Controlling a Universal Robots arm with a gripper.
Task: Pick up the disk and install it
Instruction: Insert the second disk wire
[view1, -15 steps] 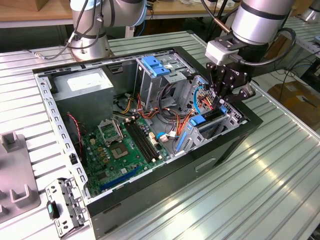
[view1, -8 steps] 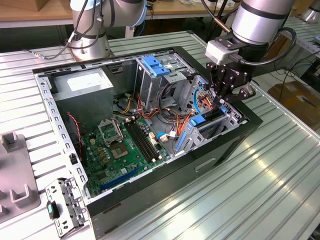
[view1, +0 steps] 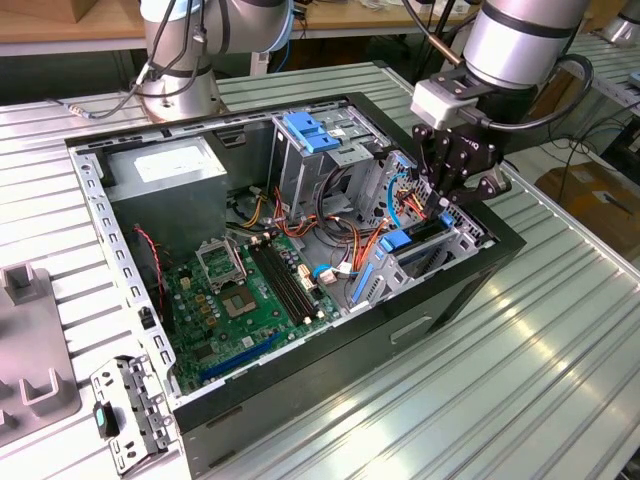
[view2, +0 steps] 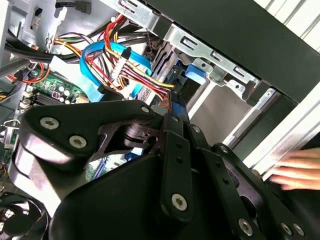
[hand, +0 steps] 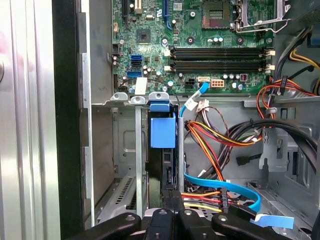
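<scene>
The disk (view1: 412, 241), black with blue rails, stands on edge in a slot of the drive cage (view1: 462, 238) at the open computer case's corner, on the exterior view's right. In the first wrist view the disk (hand: 164, 167) runs down the slot with its blue tab (hand: 162, 131) at the far end. My gripper (view1: 447, 205) hangs straight over the cage. Its black fingers meet on the near edge of the disk in both wrist views (hand: 170, 214) (view2: 168, 119), fully shut.
Orange, red and yellow cable bundles (hand: 215, 142) and a flat blue cable (hand: 225, 187) lie right beside the slot. The green motherboard (view1: 250, 290) fills the case floor. A light-blue ribbed bracket (view1: 310, 130) tops the rear bay. A person's hand (view2: 295, 170) rests outside the case wall.
</scene>
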